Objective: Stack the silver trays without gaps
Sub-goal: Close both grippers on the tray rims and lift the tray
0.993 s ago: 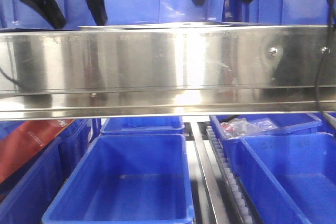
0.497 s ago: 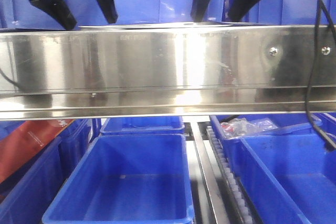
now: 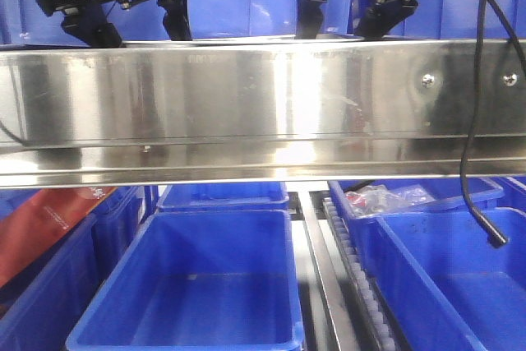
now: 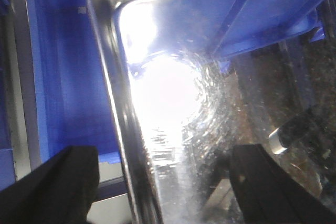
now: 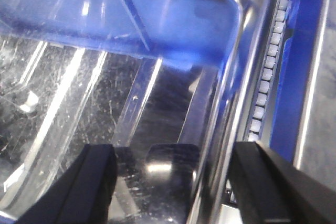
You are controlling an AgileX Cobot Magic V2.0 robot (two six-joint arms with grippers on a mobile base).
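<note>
Jaws wide apart; left gripper (image 4: 163,190), right gripper (image 5: 176,182) straddle silver trays (image 4: 118,129) rims

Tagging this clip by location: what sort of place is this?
Likely a factory or warehouse sorting line: rows of blue bins, a roller track between them, a steel rail across the front.

The left gripper (image 3: 140,30) and the right gripper (image 3: 343,26) are looking black, with chunky pointy fingers (image 3: 97,32). A thin black cable (image 3: 465,154) is hanging.

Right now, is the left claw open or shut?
Open: in the wrist view, the left claw has its fingers wide apart, one on each side of the silver tray rim.
</note>
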